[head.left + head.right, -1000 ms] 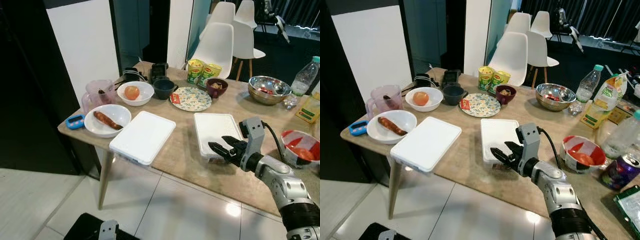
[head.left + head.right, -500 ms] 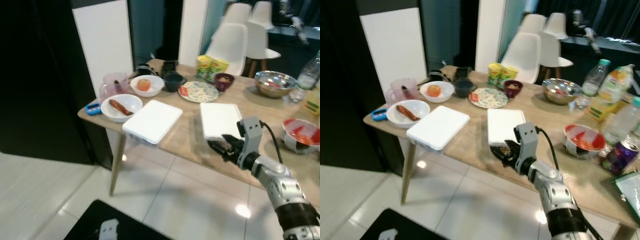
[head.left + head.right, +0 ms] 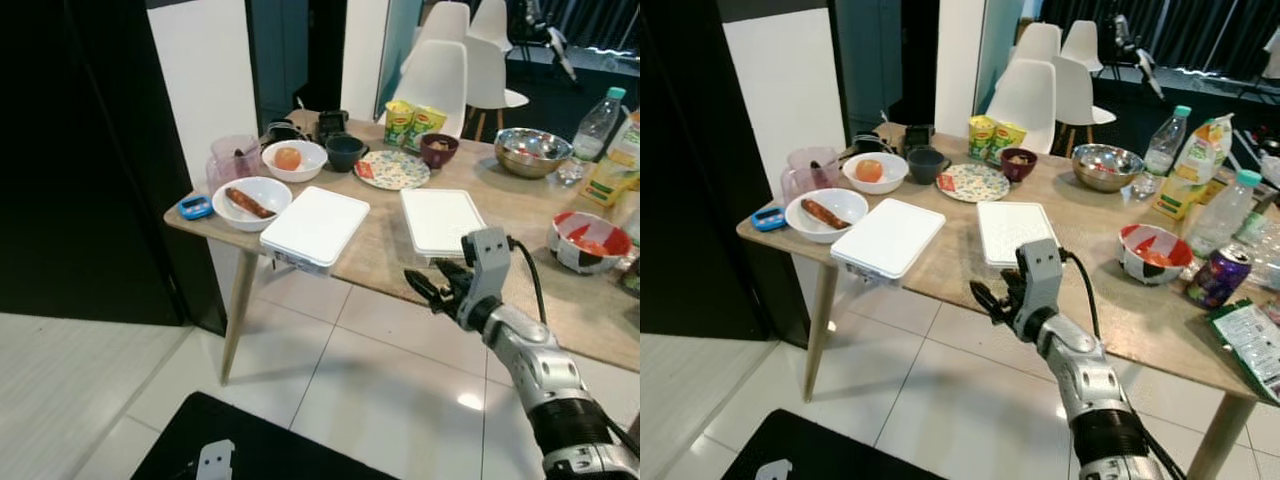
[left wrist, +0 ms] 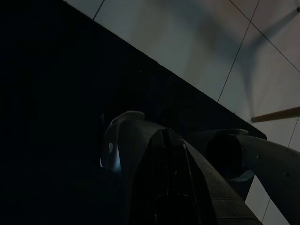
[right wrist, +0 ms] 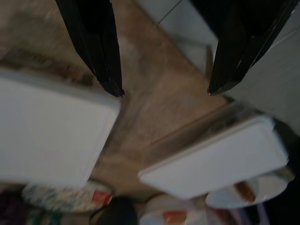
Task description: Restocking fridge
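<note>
Pale floor tiles point(image 3: 380, 380) run under a long wooden surface point(image 3: 1110, 300) with white chairs point(image 3: 440, 75) beyond its far side. Two white lidded containers lie flat near the front edge: the left container point(image 3: 315, 227) slightly overhangs the edge, and the right container point(image 3: 440, 220) sits apart from it with bare wood between. Behind them stand a patterned plate point(image 3: 393, 170), a white bowl with a sausage point(image 3: 251, 203), a white bowl holding an orange fruit point(image 3: 291, 160), a steel bowl point(image 3: 532, 151) and bottles point(image 3: 1200, 190) (further right on the surface). The right claw point(image 3: 428, 288) hangs over the wooden surface near the front edge, in front of the right container, its fingers point(image 5: 96, 44) spread apart with nothing between them. The left claw point(image 4: 168, 187) hangs idle over a dark mat point(image 3: 250, 445); whether it is apart or together cannot be told.
</note>
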### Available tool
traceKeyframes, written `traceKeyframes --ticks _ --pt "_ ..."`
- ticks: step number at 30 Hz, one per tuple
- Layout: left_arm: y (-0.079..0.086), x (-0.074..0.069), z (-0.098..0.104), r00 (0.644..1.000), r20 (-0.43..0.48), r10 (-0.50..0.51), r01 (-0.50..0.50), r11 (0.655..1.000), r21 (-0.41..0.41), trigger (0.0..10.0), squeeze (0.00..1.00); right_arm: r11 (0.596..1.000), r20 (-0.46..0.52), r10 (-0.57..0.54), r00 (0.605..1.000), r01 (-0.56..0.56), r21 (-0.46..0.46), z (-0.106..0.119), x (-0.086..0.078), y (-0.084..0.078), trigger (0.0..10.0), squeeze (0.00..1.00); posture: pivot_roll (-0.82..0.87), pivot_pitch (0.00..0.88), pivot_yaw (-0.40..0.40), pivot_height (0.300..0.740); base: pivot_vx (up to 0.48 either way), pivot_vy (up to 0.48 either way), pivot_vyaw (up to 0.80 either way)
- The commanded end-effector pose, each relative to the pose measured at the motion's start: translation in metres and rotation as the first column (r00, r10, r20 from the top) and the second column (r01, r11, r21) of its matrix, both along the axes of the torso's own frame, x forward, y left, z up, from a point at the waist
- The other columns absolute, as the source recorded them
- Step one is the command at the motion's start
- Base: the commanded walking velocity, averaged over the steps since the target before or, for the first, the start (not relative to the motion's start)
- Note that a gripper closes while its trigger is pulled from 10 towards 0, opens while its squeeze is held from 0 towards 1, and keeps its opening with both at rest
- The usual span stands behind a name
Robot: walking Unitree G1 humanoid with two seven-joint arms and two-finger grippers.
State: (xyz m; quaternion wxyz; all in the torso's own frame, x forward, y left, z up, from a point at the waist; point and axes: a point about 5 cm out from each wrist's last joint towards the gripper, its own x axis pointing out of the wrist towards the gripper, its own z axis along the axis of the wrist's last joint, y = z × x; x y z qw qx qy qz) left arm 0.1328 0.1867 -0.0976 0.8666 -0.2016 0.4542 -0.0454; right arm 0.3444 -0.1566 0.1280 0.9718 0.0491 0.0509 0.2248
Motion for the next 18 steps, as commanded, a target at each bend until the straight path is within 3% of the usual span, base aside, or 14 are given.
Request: traceKeyframes --ticks 1,8,13,18 --pt "-0.004 -0.001 -0.001 1.000 -0.004 -0.006 0.006 1.000 -0.008 10.0 0.00 0.999 0.032 -0.043 0.999 0.042 0.024 0.008 0.006 0.000 10.0 0.00 0.09 0.000 -0.070 0.740 0.000 0.000 0.00" --pt "-0.008 -0.006 -0.003 1.000 -0.008 -0.017 0.017 1.000 -0.011 10.0 0.00 0.992 0.049 -0.124 0.991 0.125 -0.032 0.017 0.024 0.001 10.0 0.00 0.09 0.000 -0.081 0.740 0.000 0.000 0.00" --pt "-0.010 -0.013 -0.005 0.999 -0.017 -0.027 0.027 1.000 -0.015 10.0 0.00 0.977 0.029 -0.180 0.983 0.183 -0.109 0.015 0.030 -0.010 10.0 0.00 0.11 0.000 -0.099 0.740 0.000 0.000 0.00" --pt "-0.007 -0.019 -0.006 1.000 -0.023 -0.016 0.015 1.000 -0.012 10.0 0.00 0.936 0.004 -0.282 0.959 0.276 -0.218 0.016 0.037 -0.032 10.0 0.00 0.12 0.000 -0.102 0.740 0.000 0.000 0.00"
